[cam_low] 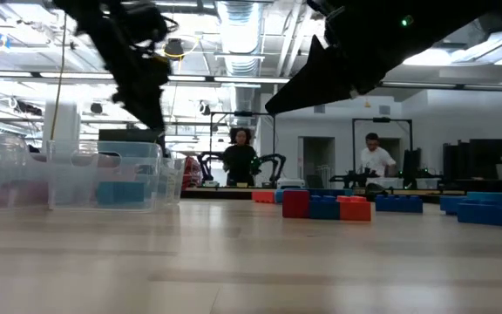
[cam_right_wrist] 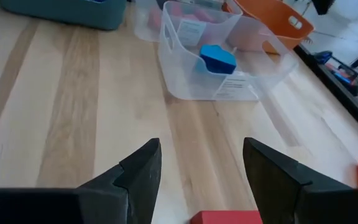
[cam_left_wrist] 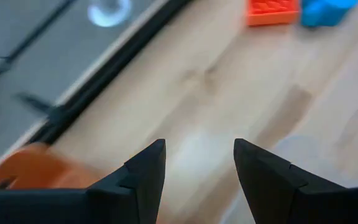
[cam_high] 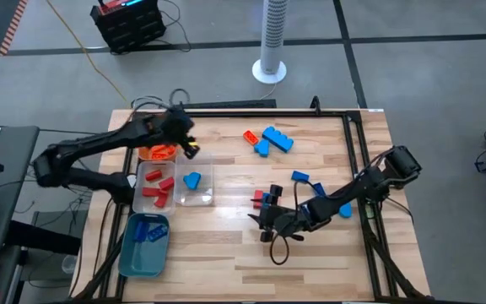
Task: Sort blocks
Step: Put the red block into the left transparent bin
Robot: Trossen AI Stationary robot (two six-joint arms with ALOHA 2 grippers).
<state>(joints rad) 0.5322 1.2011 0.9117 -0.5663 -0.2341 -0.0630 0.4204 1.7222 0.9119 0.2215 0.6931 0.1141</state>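
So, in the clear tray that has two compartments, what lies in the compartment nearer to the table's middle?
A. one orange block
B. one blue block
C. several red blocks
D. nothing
B: in the high view a single blue block lies in that compartment of the clear tray, while the red blocks fill the other one; the right wrist view shows the same blue block.

I note an orange tray point(cam_high: 157, 153) under my left gripper point(cam_high: 191, 149), with red blocks point(cam_high: 156, 185) in the clear tray point(cam_high: 203, 200) just beside it. Ahead of my right gripper point(cam_right_wrist: 201, 165), one blue block point(cam_right_wrist: 218, 58) lies in that tray; the teal tray point(cam_high: 133, 257) holds blue pieces point(cam_high: 149, 231).
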